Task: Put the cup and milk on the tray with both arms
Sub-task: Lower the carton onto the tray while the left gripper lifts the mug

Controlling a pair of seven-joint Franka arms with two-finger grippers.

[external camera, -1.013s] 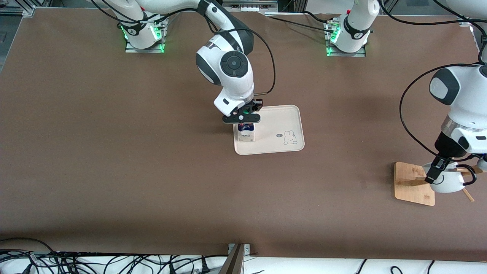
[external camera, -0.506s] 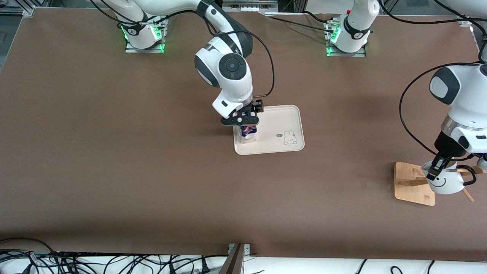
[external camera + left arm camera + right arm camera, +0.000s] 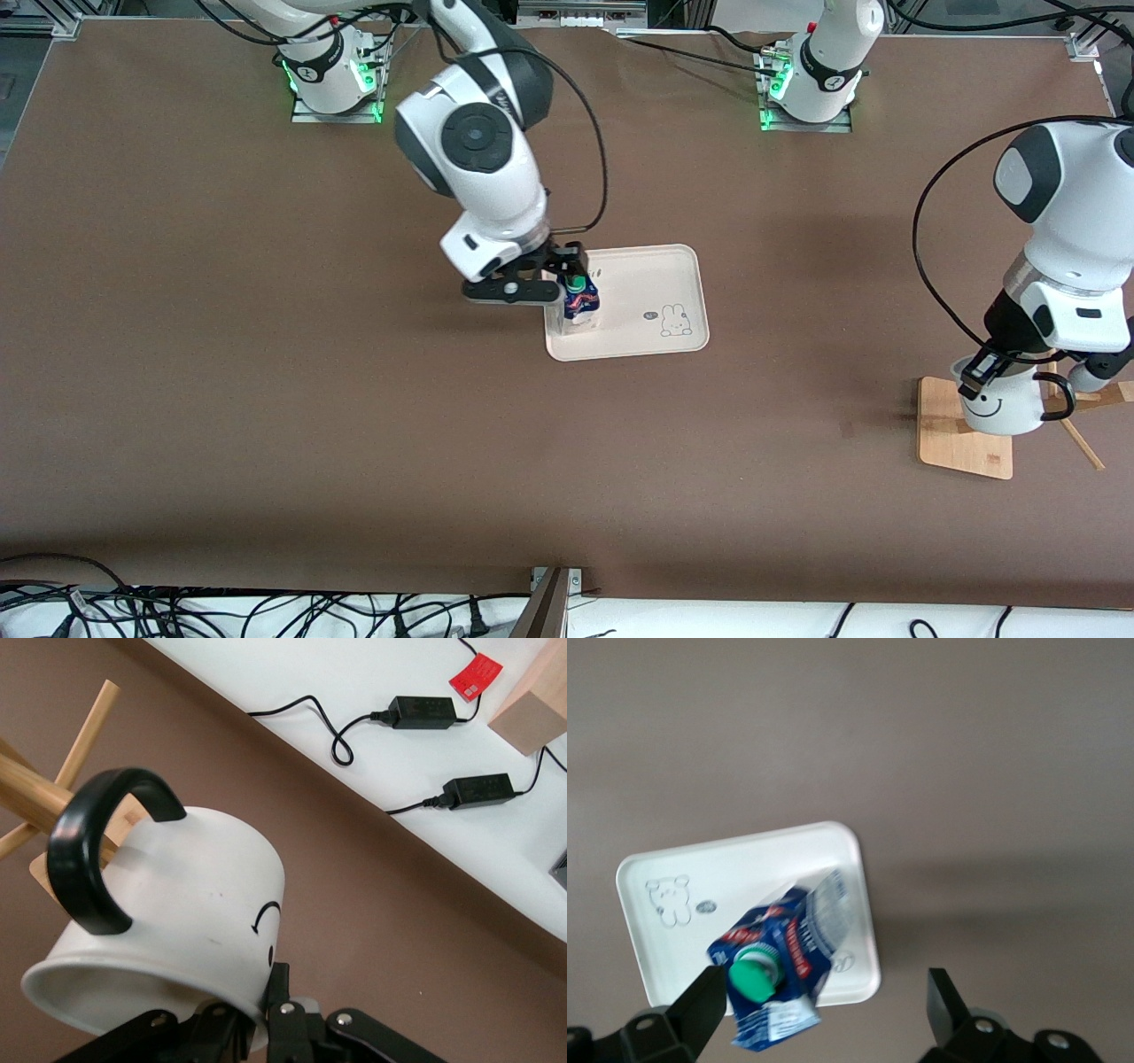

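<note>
Milk carton (image 3: 579, 302) standing on the cream tray (image 3: 656, 341), right gripper (image 3: 824, 1001) hovering above it, fingers spread apart and empty. Left gripper (image 3: 977, 372) clamping the smiley mug's (image 3: 1001, 403) rim over the bamboo rack (image 3: 961, 443). Next, probably: carrying the mug over to the tray, clearing the rack's pegs.

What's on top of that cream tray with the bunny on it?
Only the milk carton stands on the tray, near its edge toward the right arm's end. The spot under the carton is hidden.
</note>
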